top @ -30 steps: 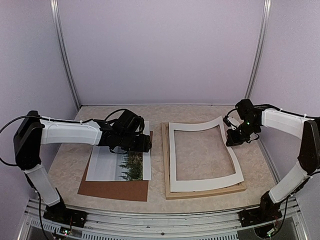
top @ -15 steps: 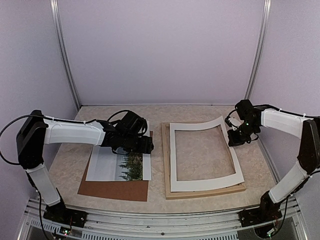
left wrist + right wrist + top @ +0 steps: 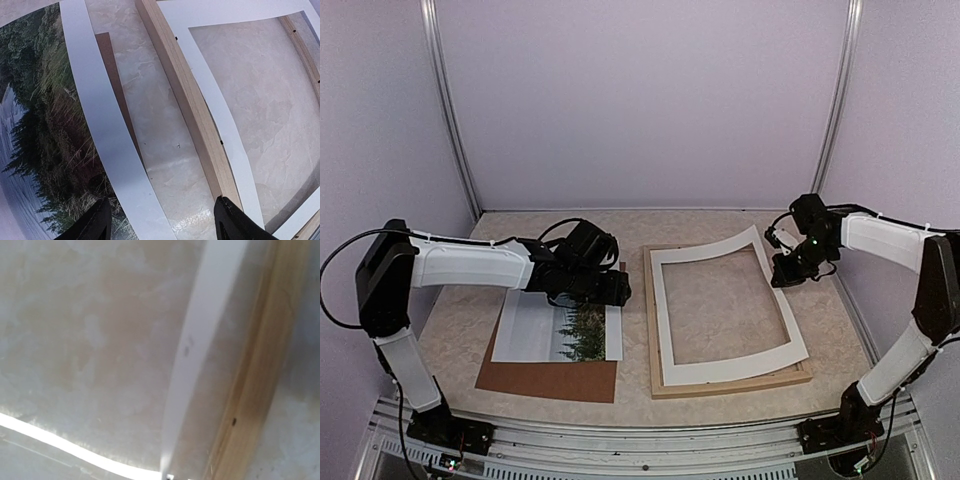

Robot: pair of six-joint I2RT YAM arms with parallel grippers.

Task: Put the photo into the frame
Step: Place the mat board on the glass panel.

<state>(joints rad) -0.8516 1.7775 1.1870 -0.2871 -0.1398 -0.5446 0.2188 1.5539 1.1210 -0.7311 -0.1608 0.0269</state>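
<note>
The photo (image 3: 565, 325) lies flat on the brown backing board (image 3: 545, 380), left of the frame (image 3: 730, 385). Over its right edge hovers the left gripper (image 3: 615, 290), fingers (image 3: 95, 222) spread, holding nothing; the right gripper (image 3: 782, 272) pinches the white mat (image 3: 735, 368) (far corner lifted off the frame)

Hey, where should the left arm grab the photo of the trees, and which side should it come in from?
Probably the right edge of the photo, on its white border, the side facing the frame. The open left gripper already hangs above that edge, so come down from there. The print lies flat on the brown board, so one finger likely has to slip under the edge.
</note>
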